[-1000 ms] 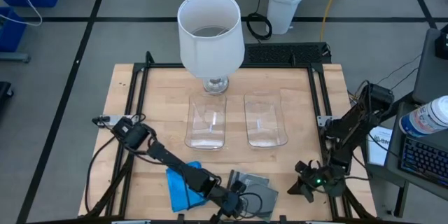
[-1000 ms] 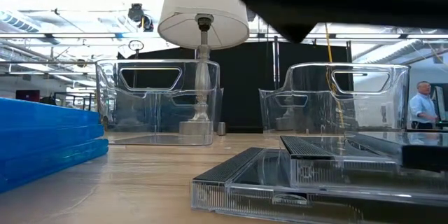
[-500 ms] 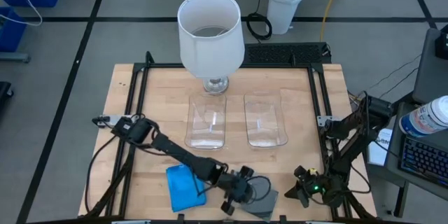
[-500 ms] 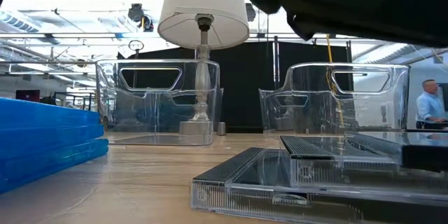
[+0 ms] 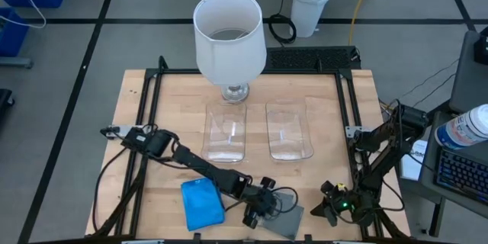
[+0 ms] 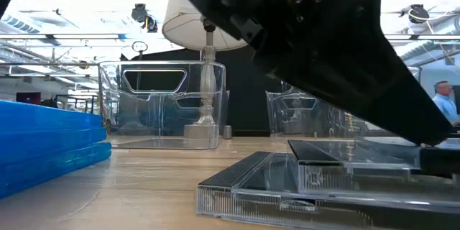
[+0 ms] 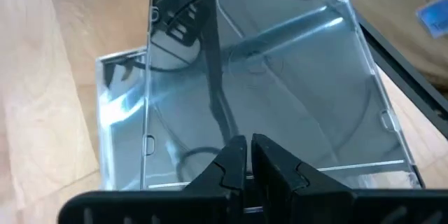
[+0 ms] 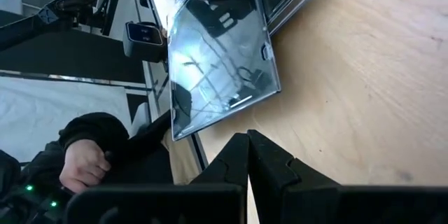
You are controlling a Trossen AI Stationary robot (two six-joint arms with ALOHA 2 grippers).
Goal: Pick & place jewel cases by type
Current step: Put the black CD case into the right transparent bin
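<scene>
We see our right gripper (image 8: 248, 155) with fingers pressed together over bare wooden table (image 8: 364, 105). Beyond them a smoky dark grey jewel case (image 8: 220, 66) is tilted up off the wood, dark arm parts above it. A person's hand (image 8: 82, 164) shows past the table edge.

Two trays (image 5: 226, 132) (image 5: 290, 132) sit side by side mid-table, lamp (image 5: 229, 40) behind the left one. Blue cases (image 5: 201, 204) lie near the front edge, grey cases (image 5: 286, 217) to their right.

Bright blue jewel cases (image 5: 202, 204) beside smoky grey jewel cases (image 5: 286, 217) on a pale wood-grain counter (image 5: 175, 107); white lampshade (image 5: 229, 34).
</scene>
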